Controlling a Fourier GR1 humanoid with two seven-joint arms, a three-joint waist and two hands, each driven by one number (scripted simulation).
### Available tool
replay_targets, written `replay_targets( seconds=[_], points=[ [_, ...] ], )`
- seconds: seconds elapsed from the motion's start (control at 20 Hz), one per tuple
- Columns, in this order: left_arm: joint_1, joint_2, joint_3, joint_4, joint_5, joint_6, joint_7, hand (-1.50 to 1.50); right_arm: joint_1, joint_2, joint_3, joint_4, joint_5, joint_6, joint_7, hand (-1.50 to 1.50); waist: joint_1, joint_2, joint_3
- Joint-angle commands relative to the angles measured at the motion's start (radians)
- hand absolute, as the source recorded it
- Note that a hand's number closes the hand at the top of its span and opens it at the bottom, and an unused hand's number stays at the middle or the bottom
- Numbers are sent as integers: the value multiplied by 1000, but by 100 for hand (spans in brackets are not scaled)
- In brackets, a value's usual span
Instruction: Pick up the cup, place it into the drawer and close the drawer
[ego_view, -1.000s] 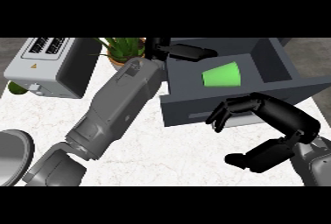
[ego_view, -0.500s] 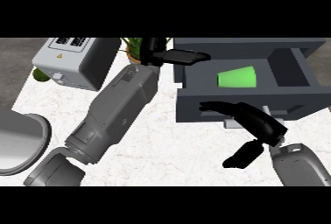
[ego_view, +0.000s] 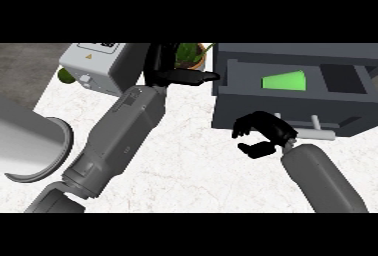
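Head view, looking steeply down on the desk (ego_view: 184, 165). The green cup (ego_view: 285, 81) lies on its side inside the open dark drawer (ego_view: 291, 107), resting on the drawer floor and touched by neither hand; the placing step therefore appears complete, and closing remains. The cup reads as a small, light, rigid vessel with smooth tapered walls, likely slippery and prone to roll if the drawer is jolted. Were it regrasped, the natural hold would be across its mid-body, thumb opposing fingers. The object now to be handled is the drawer itself: stiff, boxy and probably much heavier than the cup, best moved by pressing on its flat front panel or at the pale bar handle (ego_view: 314, 131). The right hand (ego_view: 263, 136) sits against the drawer front just beside that handle, fingers curled and enclosing nothing. The left hand (ego_view: 176, 75) lies at the drawer's left outer wall, its fingers extended and holding nothing. A grey toaster (ego_view: 100, 67) and a grey curved vessel (ego_view: 33, 142) stand well apart from the drawer, a potted plant close beside it.
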Motion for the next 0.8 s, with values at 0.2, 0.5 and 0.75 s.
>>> replay_targets(
  seconds=[0.2,0.5,0.75],
  points=[
    [82,117,9,-110,18,-71,77,-150,-189,-16,-147,358,-7,-138,-233,150,56,11,3],
    [167,108,-13,-150,11,-108,46,-150,-406,-68,-285,502,-70,-150,-210,150,96,28,3],
    [196,133,-20,-169,8,-141,53,-150,-467,-123,-334,525,-106,-128,-181,150,114,38,2]
  ],
)
